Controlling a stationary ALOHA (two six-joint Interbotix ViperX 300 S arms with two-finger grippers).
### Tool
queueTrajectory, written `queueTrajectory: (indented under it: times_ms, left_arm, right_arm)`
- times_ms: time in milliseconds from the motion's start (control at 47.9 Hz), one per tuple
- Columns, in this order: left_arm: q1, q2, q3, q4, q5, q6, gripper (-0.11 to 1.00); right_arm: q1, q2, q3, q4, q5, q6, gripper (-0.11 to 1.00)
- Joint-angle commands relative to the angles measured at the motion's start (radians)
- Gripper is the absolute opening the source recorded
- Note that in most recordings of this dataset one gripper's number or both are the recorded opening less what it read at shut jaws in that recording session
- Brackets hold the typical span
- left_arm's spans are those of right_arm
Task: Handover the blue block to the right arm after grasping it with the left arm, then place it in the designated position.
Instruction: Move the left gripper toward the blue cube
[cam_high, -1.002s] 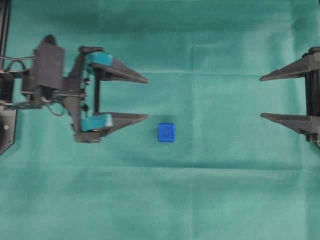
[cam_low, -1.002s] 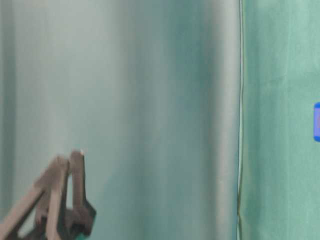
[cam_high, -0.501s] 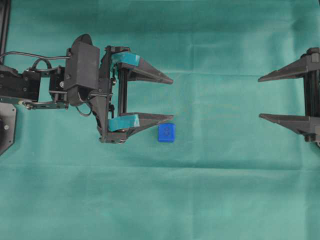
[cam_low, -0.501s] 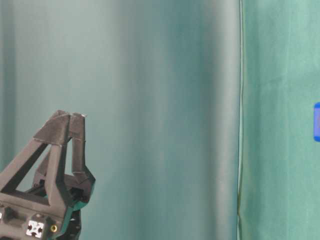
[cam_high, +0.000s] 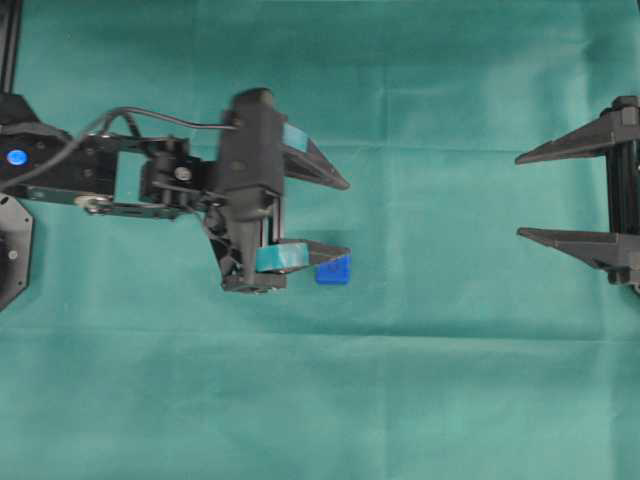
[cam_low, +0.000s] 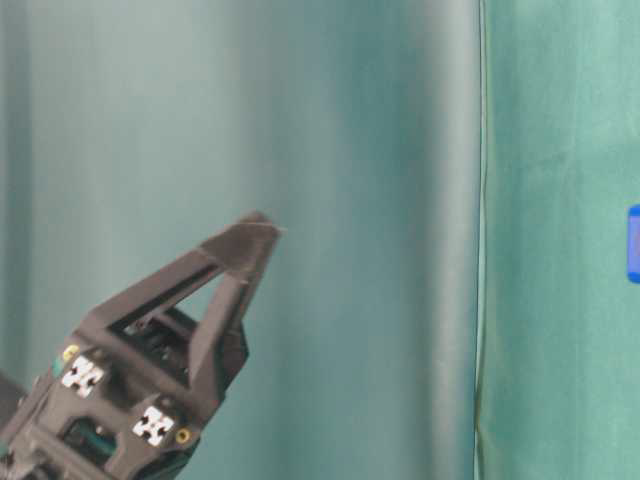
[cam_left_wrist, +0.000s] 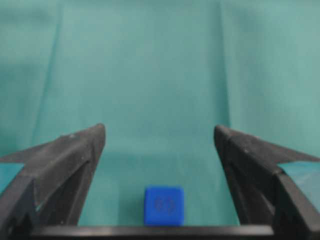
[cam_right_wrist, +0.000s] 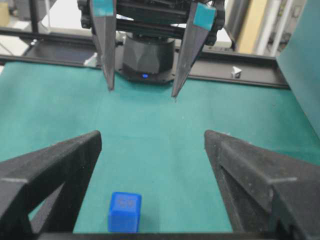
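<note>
Around blue block (cam_high: 333, 270): green cloth (cam_high: 400, 380)

left arm (cam_high: 110, 180): reaches in from the left edge of the overhead view, its wrist pitched downward
left gripper (cam_high: 345, 218): jaws spread wide, nothing between them
left fingers (cam_right_wrist: 186, 50): teal-taped near the base, black and pointed at the tips, hanging tips-down in the right wrist view
right arm (cam_high: 625, 190): only its end shows at the right edge of the overhead view
right gripper (cam_high: 520, 196): all black, jaws spread wide, fingers lying level and pointing left, holding nothing
</note>
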Motion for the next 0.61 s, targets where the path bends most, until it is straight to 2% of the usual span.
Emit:
queueTrajectory:
  times_ms: [0, 292, 584]
  left_arm:
    - [-0.005, 0.005, -0.067, 0.002, 0.089, -0.002, 1.0]
    - [-0.015, 0.081, -0.202, 0.002, 0.364, -0.008, 1.0]
    - [-0.018, 0.097, -0.23, 0.005, 0.403, -0.008, 1.0]
  right_arm:
    - [-0.002, 0.012, -0.026, -0.002, -0.006, -0.002, 0.94]
    - [-0.002, 0.018, -0.028, -0.002, -0.006, -0.002, 0.94]
    - [-0.002, 0.018, -0.026, 0.0, -0.006, -0.002, 0.94]
